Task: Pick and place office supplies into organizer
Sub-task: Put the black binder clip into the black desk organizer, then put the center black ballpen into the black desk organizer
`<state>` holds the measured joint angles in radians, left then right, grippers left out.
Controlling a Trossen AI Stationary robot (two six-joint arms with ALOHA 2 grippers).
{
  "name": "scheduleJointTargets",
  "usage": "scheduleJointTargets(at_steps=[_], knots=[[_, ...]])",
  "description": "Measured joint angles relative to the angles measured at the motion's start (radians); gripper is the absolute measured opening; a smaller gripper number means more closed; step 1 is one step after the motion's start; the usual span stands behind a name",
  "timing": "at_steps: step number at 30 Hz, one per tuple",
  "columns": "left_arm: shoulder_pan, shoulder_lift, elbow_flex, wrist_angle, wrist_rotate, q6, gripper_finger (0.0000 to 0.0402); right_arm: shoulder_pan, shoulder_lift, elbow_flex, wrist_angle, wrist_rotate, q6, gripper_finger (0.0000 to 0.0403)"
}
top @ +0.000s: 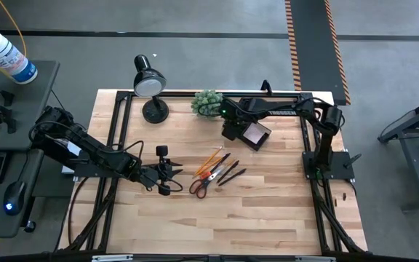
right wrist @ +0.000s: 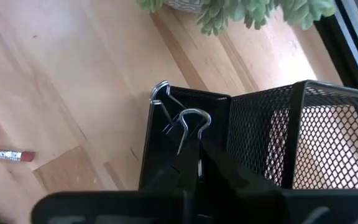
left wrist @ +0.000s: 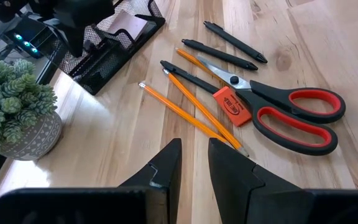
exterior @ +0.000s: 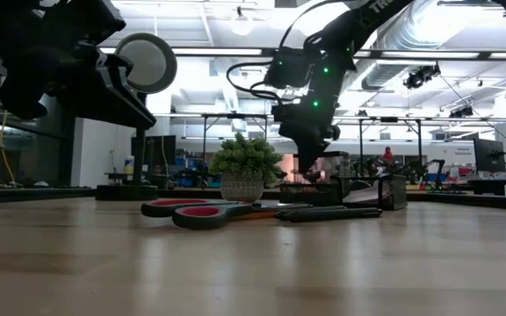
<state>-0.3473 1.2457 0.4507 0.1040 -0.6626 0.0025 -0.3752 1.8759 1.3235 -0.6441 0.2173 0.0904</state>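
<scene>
The organizer (top: 254, 135) is a black mesh box at the table's far side, beside the plant, with a pink pad (top: 256, 133) in it. My right gripper (right wrist: 190, 167) stands over its small dark compartment (right wrist: 166, 146), shut on a black binder clip (right wrist: 188, 127). Red-and-black-handled scissors (left wrist: 284, 109), orange pencils (left wrist: 188, 112), dark pens (left wrist: 219, 55) and an orange eraser (left wrist: 232, 104) lie flat on the table's middle. My left gripper (left wrist: 194, 163) hovers just left of them, its fingers a narrow gap apart with nothing between. My right gripper pinches the binder clip between its two fingertips, coming steeply from above. The clip's silver wire handles (right wrist: 191, 118) stick out beyond the fingertips, toward the organizer's small compartment. The fingers hide the clip's body. Whether the clip touches the organizer I cannot tell.
A green plant in a pot (top: 207, 102) stands right beside the organizer, and a black desk lamp (top: 150, 84) stands at the far left. Bare wood lies along the table's near edge (top: 217, 225).
</scene>
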Motion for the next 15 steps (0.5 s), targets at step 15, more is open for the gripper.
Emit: scheduleJointTargets(at_steps=[15], knots=[[0.000, 0.000, 0.000, -0.001, 0.000, 0.000, 0.0067, 0.046, 0.000, 0.038, -0.016, -0.024, -0.025, 0.0073]])
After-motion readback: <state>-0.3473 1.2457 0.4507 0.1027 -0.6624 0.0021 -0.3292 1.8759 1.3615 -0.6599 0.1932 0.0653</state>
